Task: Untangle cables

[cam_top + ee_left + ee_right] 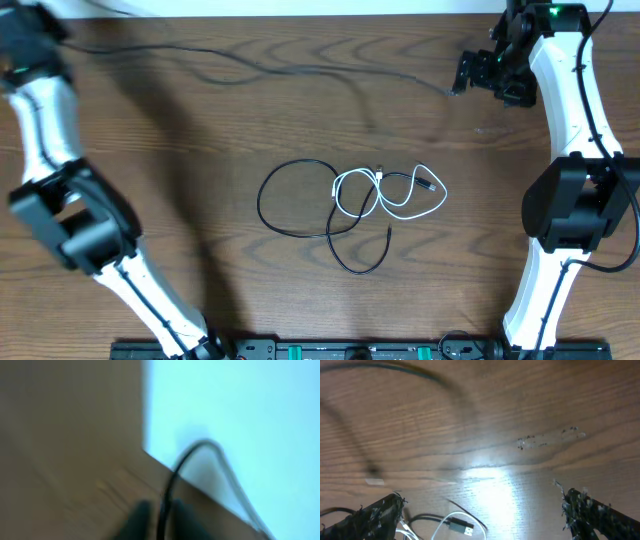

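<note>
On the wooden table (480, 260) the tangle (360, 195) is found nearer the wide-open right gripper (477, 494) than the left gripper (162, 512), closed on a long black cable (380, 75).

White cable (338, 195) tangled with black cable (260, 200), other black cable (330, 70) apart

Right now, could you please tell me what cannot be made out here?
Left wrist: motion blur; unclear whether the left fingers pinch the black cable.
Overhead: strands too thin to tell whether the white cable lies over the black loop.
Right wrist: bottom edge cuts off the cords beyond the plug.
</note>
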Available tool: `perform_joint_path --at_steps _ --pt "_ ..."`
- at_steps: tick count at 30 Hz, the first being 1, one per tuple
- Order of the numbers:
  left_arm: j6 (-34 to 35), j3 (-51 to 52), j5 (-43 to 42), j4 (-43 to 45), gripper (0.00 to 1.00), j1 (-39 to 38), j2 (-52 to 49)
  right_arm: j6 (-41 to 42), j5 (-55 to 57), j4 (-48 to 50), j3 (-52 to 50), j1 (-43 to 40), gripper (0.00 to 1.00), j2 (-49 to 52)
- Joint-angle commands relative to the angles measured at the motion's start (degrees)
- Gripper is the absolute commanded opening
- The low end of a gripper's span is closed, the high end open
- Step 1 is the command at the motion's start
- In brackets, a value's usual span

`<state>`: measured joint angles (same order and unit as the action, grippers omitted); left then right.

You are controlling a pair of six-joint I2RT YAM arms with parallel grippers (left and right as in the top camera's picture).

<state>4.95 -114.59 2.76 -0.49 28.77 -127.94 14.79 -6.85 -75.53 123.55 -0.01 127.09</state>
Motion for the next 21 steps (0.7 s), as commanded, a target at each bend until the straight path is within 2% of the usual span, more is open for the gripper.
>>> perform_joint_path --at_steps 1,10,14,21 --pt "-1.7 -1.0 0.9 0.1 0.98 3.4 1.2 -0.7 -0.3 -0.6 0.0 0.9 0.99 -0.4" --pt "-1.7 -1.0 0.6 -6.0 0.98 4.6 1.1 -0.7 -1.9 0.4 0.0 2.9 0.99 -0.4" --pt "-1.7 -1.0 -2.8 -9.8 0.98 4.2 1.1 -0.7 -1.9 0.8 0.0 3.8 0.99 -0.4" --pt "-0.8 -1.0 -9.5 -24.6 0.98 0.0 1.1 -2.5 -1.9 1.2 0.0 5.9 0.99 -0.4"
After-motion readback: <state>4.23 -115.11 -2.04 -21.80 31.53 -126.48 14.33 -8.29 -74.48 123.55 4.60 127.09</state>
